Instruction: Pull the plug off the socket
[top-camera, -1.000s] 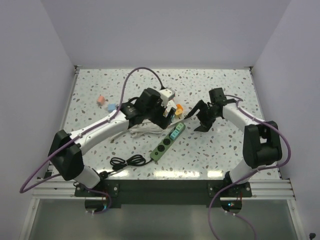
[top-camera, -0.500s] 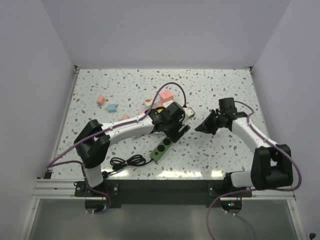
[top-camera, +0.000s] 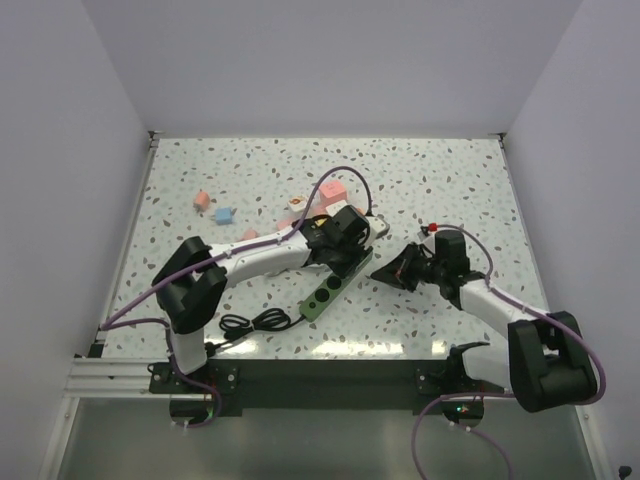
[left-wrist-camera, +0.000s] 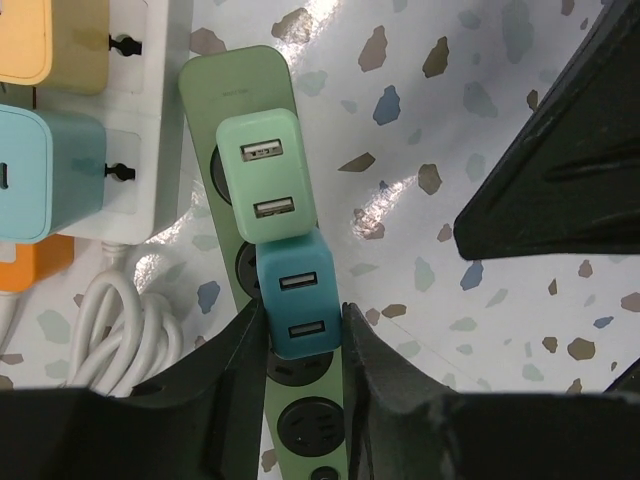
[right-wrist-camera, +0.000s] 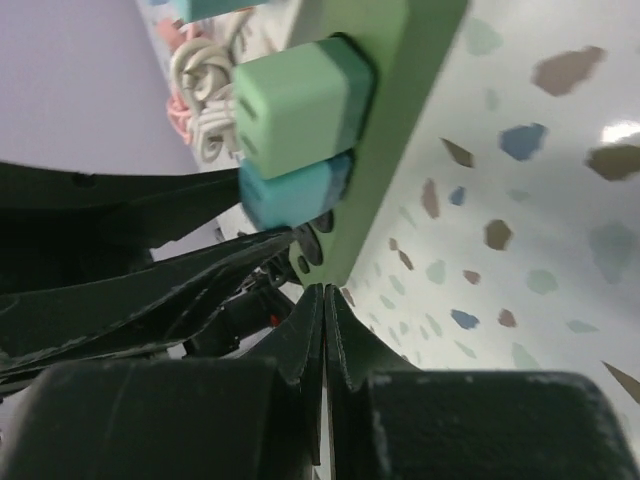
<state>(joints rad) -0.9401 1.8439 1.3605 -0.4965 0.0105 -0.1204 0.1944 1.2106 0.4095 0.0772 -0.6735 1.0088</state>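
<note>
A green power strip lies on the speckled table with a mint plug and a teal plug seated side by side in its sockets. My left gripper hangs over the strip, one finger pressed against each side of the teal plug, which still sits in its socket. My right gripper is shut with nothing in it, its tips a short way off the long side of the strip. From above it sits right of the strip.
A white power strip carrying yellow, light blue and orange adapters lies left of the green one, with a coiled white cable. A black cable curls near the front. Small pink and blue blocks lie at back left.
My left arm swung right over the green strip and closed its fingers onto the teal plug. My right gripper shut and came forward and left to the strip's side.
</note>
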